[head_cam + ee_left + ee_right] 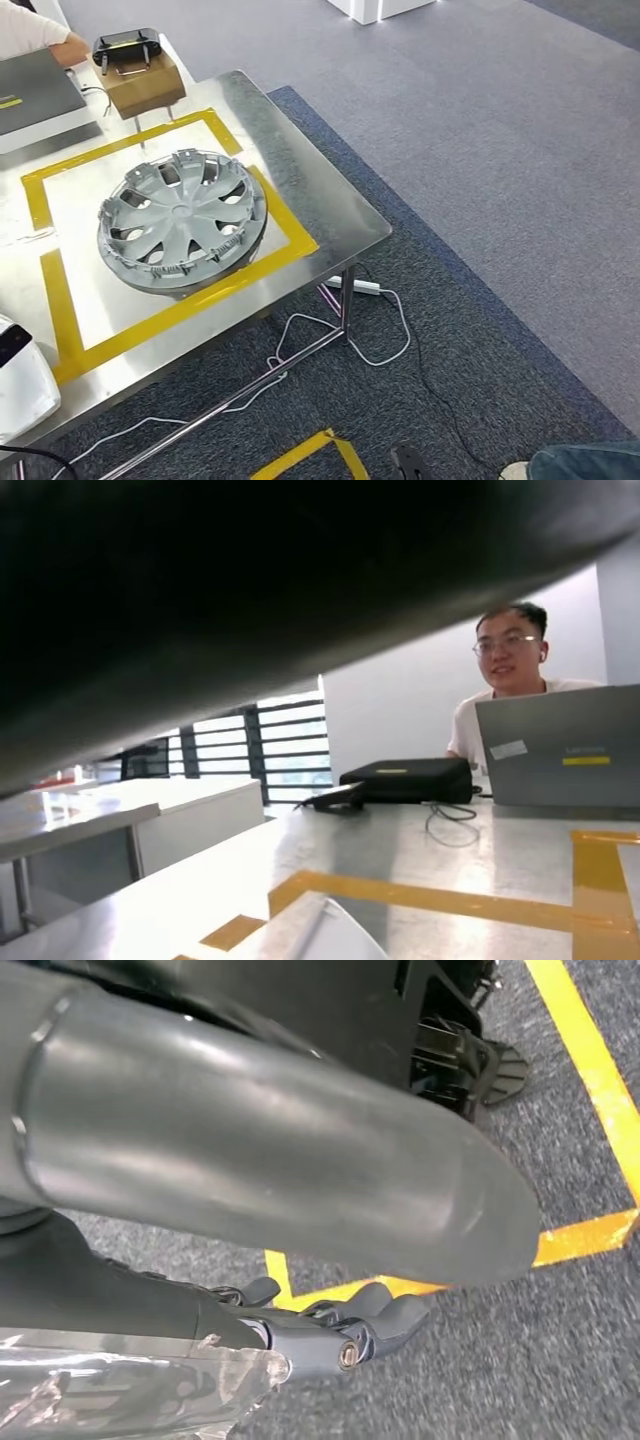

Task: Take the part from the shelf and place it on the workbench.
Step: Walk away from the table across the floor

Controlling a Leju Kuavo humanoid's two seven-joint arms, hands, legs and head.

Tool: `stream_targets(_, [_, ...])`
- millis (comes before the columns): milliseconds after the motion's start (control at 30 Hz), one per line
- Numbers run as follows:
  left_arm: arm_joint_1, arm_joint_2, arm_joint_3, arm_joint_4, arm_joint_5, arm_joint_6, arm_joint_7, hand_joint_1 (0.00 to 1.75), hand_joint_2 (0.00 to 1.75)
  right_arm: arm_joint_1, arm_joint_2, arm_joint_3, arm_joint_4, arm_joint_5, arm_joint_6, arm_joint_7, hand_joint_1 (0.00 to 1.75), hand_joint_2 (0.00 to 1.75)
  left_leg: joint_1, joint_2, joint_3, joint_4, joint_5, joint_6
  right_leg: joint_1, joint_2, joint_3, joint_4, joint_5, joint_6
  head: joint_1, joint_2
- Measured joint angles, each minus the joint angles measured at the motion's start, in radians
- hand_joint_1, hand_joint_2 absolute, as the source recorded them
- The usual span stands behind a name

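Observation:
The part, a silver-grey wheel cover (182, 219), lies flat on the steel workbench (324, 200), inside a rectangle of yellow tape (283, 235). No hand touches it. My right hand (332, 1290) hangs over the grey carpet, its thick grey thumb apart from the dark fingers (385, 1318), with nothing between them. A dark blurred mass of my left hand (226, 590) hangs low over the bench top, and I cannot make out how its fingers lie. The yellow tape (423, 895) runs just beyond it.
A white rounded shell (21, 385) sits at the bench's near left corner. At the far end a person (506, 695) works at a laptop (34, 90), beside a brown box (142, 80). Cables and a power strip (355, 286) lie under the bench; floor tape (317, 455) and someone's leg (581, 462) are nearer.

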Motion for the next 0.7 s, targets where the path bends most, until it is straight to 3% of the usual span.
stream_targets(67, [-0.003,0.0,0.0,0.001,0.0,0.0,0.0,0.0,0.0,0.001,0.0,0.0,0.0,0.0,0.0,0.0,0.0,0.0,-0.002,0.05,-0.048,0.1,-0.057,-0.008,-0.002,-0.018,0.003,-0.005,0.001,-0.008,-0.007,0.0])
stream_targets(133, [-0.003,-0.001,-0.001,0.002,0.0,0.0,0.0,0.0,0.0,0.004,0.0,0.0,0.0,0.0,0.0,0.0,0.0,0.0,0.0,0.071,-0.11,0.229,-0.109,-0.015,-0.001,-0.036,0.003,-0.005,-0.001,-0.01,-0.01,0.0])
stream_targets(167, [-0.001,-0.001,-0.002,0.003,0.0,-0.001,0.0,0.0,0.0,0.005,0.0,0.0,0.0,0.0,0.001,0.0,0.0,0.0,0.001,0.072,-0.124,0.259,-0.112,-0.016,-0.001,-0.045,0.004,-0.005,-0.002,-0.011,-0.01,0.0])
stream_targets(200, [0.0,-0.001,-0.002,0.004,0.0,-0.001,0.0,0.0,0.0,0.005,0.0,0.0,0.0,0.0,0.001,0.0,0.0,0.0,0.002,0.074,-0.121,0.252,-0.096,-0.017,-0.002,-0.054,0.005,-0.005,-0.003,-0.01,-0.01,0.0])
stream_targets(233, [0.0,0.0,-0.002,0.004,0.0,-0.001,0.001,0.0,0.0,0.005,0.0,0.0,0.0,0.0,0.001,0.0,0.0,0.0,0.002,0.077,-0.098,0.209,-0.065,-0.018,-0.003,-0.063,0.007,-0.005,-0.005,-0.008,-0.01,0.0])
stream_targets(267, [-0.001,0.0,-0.002,0.004,0.0,-0.001,0.001,0.0,0.0,0.004,0.0,0.0,0.0,0.0,0.001,0.0,0.0,0.0,0.002,0.09,-0.058,0.136,-0.029,-0.018,-0.002,-0.07,0.011,-0.005,-0.008,-0.004,-0.01,0.0])
stream_targets(333, [-0.004,0.001,-0.002,0.004,0.001,-0.002,0.002,0.0,0.0,0.002,-0.001,0.0,0.0,0.0,0.001,0.0,0.0,0.0,-0.002,0.115,0.006,0.013,0.008,-0.012,0.003,-0.083,0.015,-0.002,-0.015,0.007,-0.011,0.0])
stream_targets(367, [-0.004,0.001,-0.002,0.005,0.001,-0.003,0.002,0.0,0.0,0.002,-0.001,0.0,0.0,0.0,0.002,0.0,0.0,0.0,-0.004,0.121,0.02,-0.016,0.011,-0.006,0.007,-0.089,0.017,-0.003,-0.018,0.012,-0.01,0.0])
stream_targets(433, [-0.002,0.0,-0.002,0.005,0.002,-0.004,0.002,0.0,0.0,0.002,-0.001,0.0,0.0,0.0,0.002,0.0,0.0,0.0,-0.006,0.108,0.019,-0.022,0.006,0.009,0.009,-0.102,0.023,-0.008,-0.021,0.021,-0.008,0.0])
stream_targets(500, [-0.001,0.001,0.0,0.005,0.002,-0.004,0.003,0.0,0.0,0.001,-0.001,0.0,0.0,0.0,0.002,0.0,0.0,0.0,-0.004,0.094,0.022,-0.023,0.007,0.023,0.006,-0.09,0.018,0.009,-0.038,0.032,-0.006,0.0])
stream_targets(567, [-0.002,0.001,0.001,0.005,0.002,-0.004,0.003,0.0,0.0,0.001,-0.001,0.0,0.0,0.0,0.002,0.0,0.0,0.0,-0.001,0.081,0.024,-0.025,0.007,0.035,0.004,-0.055,-0.028,0.107,-0.09,0.04,-0.003,0.0])
stream_targets(633, [-0.003,0.0,0.0,0.005,0.002,-0.004,0.003,0.0,0.0,0.004,-0.001,0.0,0.0,0.0,0.002,0.0,0.0,0.0,-0.002,0.066,0.025,-0.024,0.006,0.04,0.005,-0.034,-0.102,0.248,-0.146,0.04,0.0,0.0])
stream_targets(667, [-0.002,-0.001,0.0,0.005,0.002,-0.004,0.003,0.0,0.0,0.005,-0.001,0.0,0.0,0.0,0.002,0.0,0.0,0.0,-0.003,0.057,0.025,-0.024,0.005,0.041,0.005,-0.032,-0.126,0.288,-0.152,0.038,0.0,0.0])
stream_targets(700, [-0.002,-0.001,0.0,0.006,0.002,-0.004,0.003,0.0,0.0,0.006,-0.001,-0.001,0.0,-0.001,0.002,0.0,0.0,0.0,-0.004,0.047,0.026,-0.024,0.005,0.041,0.005,-0.03,-0.133,0.288,-0.137,0.035,0.0,0.0])
